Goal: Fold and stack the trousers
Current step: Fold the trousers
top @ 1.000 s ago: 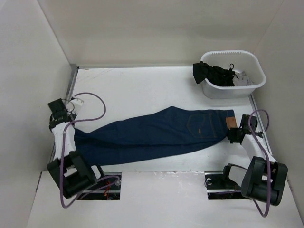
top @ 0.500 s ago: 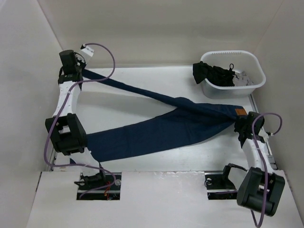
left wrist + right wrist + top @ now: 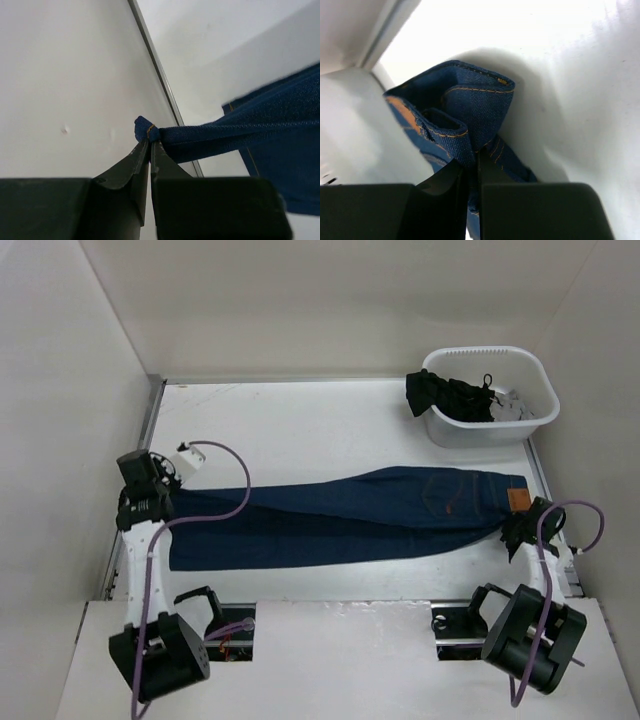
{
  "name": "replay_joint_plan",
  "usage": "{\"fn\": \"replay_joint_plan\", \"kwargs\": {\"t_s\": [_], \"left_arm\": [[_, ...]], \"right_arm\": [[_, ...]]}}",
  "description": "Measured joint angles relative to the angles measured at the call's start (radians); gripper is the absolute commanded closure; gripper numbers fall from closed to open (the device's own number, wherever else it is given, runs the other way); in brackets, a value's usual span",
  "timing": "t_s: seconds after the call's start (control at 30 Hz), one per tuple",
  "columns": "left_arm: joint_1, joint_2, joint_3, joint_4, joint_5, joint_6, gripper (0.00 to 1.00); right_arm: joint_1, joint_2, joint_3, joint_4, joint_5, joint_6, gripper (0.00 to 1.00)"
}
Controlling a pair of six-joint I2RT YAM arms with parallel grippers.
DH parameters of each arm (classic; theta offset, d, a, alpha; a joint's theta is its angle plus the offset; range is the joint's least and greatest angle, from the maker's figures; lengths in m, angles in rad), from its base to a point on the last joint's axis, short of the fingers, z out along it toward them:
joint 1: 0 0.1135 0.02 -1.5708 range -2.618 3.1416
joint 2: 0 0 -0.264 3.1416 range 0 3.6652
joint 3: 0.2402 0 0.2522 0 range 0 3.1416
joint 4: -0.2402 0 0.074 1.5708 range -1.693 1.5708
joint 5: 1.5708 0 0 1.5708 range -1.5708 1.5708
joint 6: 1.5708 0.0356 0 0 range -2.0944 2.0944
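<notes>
My left gripper (image 3: 149,145) is pinched tight on a hem corner of the dark denim jeans (image 3: 340,515), and the cloth runs taut from its fingertips. My right gripper (image 3: 472,160) is likewise closed hard, its jaws biting a bunched fold of waistband with orange stitching. Between the two grips the jeans lie stretched lengthwise on the white table (image 3: 300,430), legs close together, nearer to me than the white plastic tub (image 3: 541,418). The waist end, with its tan patch (image 3: 518,499), sits on my side of the tub and slightly apart from it. The leg ends reach well away to the tub's left. Black garments (image 3: 450,398) with white bits fill the tub, one draped over its left rim.
</notes>
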Motion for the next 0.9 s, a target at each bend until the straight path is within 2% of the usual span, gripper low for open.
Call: {"fn": "replay_joint_plan", "kwargs": {"t_s": [0.17, 0.27, 0.33, 0.43, 0.53, 0.57, 0.67, 0.73, 0.83, 0.9], "left_arm": [[0.082, -0.114, -0.088, -0.061, 0.022, 0.049, 0.99], [0.111, -0.243, -0.156, -0.128, 0.032, 0.103, 0.98], [0.114, -0.322, -0.174, -0.193, 0.034, 0.130, 0.94], [0.114, -0.391, -0.176, -0.290, 0.037, 0.162, 0.78], [0.115, -0.408, -0.172, -0.419, 0.037, 0.197, 0.51], [0.116, -0.407, -0.166, -0.472, 0.038, 0.211, 0.47], [0.129, -0.399, -0.089, -0.680, 0.043, 0.245, 0.46], [0.132, -0.381, 0.014, -0.790, 0.048, 0.261, 0.44], [0.138, -0.356, 0.151, -0.840, 0.068, 0.264, 0.44], [0.165, -0.316, 0.172, -0.815, 0.093, 0.253, 0.46]], "right_arm": [[-0.013, 0.044, 0.020, -0.003, -0.034, -0.042, 1.00], [-0.013, 0.068, 0.046, -0.003, -0.044, -0.058, 1.00], [-0.013, 0.079, 0.057, -0.002, -0.047, -0.062, 1.00], [-0.013, 0.082, 0.060, -0.002, -0.049, -0.062, 0.97], [-0.013, 0.082, 0.060, -0.002, -0.049, -0.062, 0.96], [-0.013, 0.082, 0.060, -0.002, -0.049, -0.062, 0.96], [-0.013, 0.083, 0.060, -0.001, -0.049, -0.062, 0.96], [-0.013, 0.086, 0.060, -0.001, -0.049, -0.062, 0.95], [-0.013, 0.091, 0.060, 0.000, -0.049, -0.065, 0.95], [-0.013, 0.100, 0.060, 0.003, -0.049, -0.069, 0.95]]}}
